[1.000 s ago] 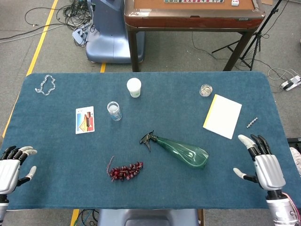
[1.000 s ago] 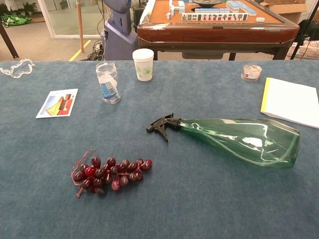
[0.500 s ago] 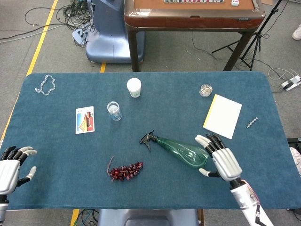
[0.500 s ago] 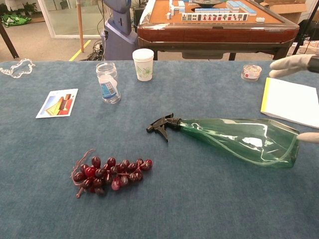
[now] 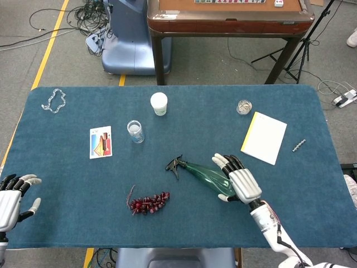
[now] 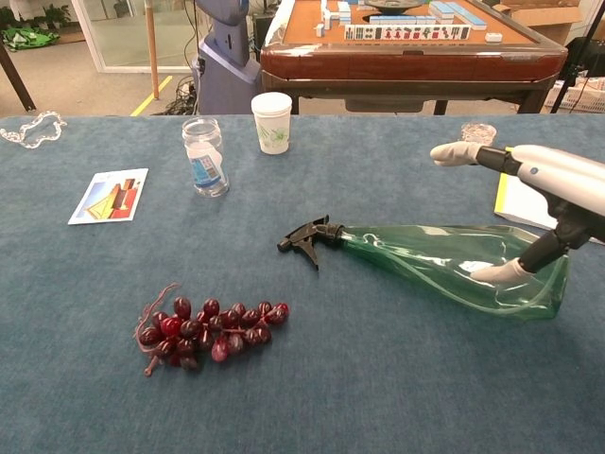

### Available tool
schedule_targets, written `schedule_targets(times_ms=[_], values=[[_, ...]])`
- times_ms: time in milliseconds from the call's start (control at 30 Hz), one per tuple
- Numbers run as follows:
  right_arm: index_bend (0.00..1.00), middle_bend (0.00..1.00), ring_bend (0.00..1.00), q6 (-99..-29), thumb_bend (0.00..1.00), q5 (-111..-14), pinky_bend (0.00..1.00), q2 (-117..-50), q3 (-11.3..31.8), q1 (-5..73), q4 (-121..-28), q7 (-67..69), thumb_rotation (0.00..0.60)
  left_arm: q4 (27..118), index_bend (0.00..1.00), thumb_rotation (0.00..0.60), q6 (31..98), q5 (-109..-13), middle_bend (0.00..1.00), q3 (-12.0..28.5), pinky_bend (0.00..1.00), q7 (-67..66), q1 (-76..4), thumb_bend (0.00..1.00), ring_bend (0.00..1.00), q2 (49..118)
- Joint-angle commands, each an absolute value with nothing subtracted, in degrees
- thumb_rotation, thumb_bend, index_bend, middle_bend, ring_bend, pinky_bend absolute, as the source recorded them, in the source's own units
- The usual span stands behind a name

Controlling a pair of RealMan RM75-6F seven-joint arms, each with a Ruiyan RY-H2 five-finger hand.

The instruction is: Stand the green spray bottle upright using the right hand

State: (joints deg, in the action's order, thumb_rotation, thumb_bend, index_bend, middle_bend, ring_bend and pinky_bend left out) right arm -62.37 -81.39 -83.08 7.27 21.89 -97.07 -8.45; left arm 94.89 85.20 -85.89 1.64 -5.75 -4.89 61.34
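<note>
The green spray bottle (image 5: 205, 174) (image 6: 430, 259) lies on its side on the blue table, black trigger head (image 6: 307, 237) pointing left, wide base to the right. My right hand (image 5: 237, 180) (image 6: 548, 189) hovers over the bottle's wide end with fingers spread; in the chest view its thumb lies against the bottle's body while the other fingers stay above it. It holds nothing. My left hand (image 5: 12, 196) is held open above the table's near left edge, far from the bottle.
A bunch of dark red grapes (image 5: 148, 202) lies left of the bottle. Further back stand a clear jar (image 5: 135, 131) and a paper cup (image 5: 159, 103). A picture card (image 5: 100, 142), a notepad (image 5: 264, 137), a glass dish (image 5: 244, 106) and a chain (image 5: 54, 100) lie around.
My right hand has moved left from the table's right edge to over the bottle's wide end. The bottle and my left hand have not visibly moved.
</note>
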Motion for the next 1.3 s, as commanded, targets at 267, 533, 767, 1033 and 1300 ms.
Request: schedule_targets(times_ms=[267,533,767,1033,1300], values=[[0.07,0.05,0.00,-60.5,0.02,-77.5,0.00,-83.9,7.9,23.8,-93.0,-9.6,0.600,94.8,0.33,0.600,85.4,-85.8,0.26,1.6,0.12,-5.6,-4.7,0.36,0.24,61.4],[0.07,0.05,0.00,-58.6,0.02,-73.5,0.00,-82.5,9.5,25.6,-89.0,-10.5,0.600,94.6,0.33,0.600,86.0,-85.9,0.26,1.5,0.12,-5.0,-4.2,0.36,0.24,61.3],[0.07,0.06,0.00,-55.8,0.03,-69.0,0.00,-81.6,12.0,28.3,-83.7,-10.9,0.600,94.4,0.33,0.600,86.2,-85.9,0.26,1.8,0.12,-4.2,-4.1,0.36,0.24,61.3],[0.07,0.09,0.00,-55.0,0.05,-71.9,0.00,-77.1,11.1,29.6,-90.8,-10.2,0.600,94.4,0.33,0.600,86.0,-85.6,0.26,1.8,0.12,-4.1,-4.1,0.36,0.24,61.2],[0.09,0.12,0.00,-51.5,0.05,-68.6,0.00,-77.5,11.1,33.2,-93.7,-13.8,0.600,94.4,0.33,0.600,86.1,-86.1,0.26,1.7,0.12,-3.6,-4.1,0.36,0.24,61.2]])
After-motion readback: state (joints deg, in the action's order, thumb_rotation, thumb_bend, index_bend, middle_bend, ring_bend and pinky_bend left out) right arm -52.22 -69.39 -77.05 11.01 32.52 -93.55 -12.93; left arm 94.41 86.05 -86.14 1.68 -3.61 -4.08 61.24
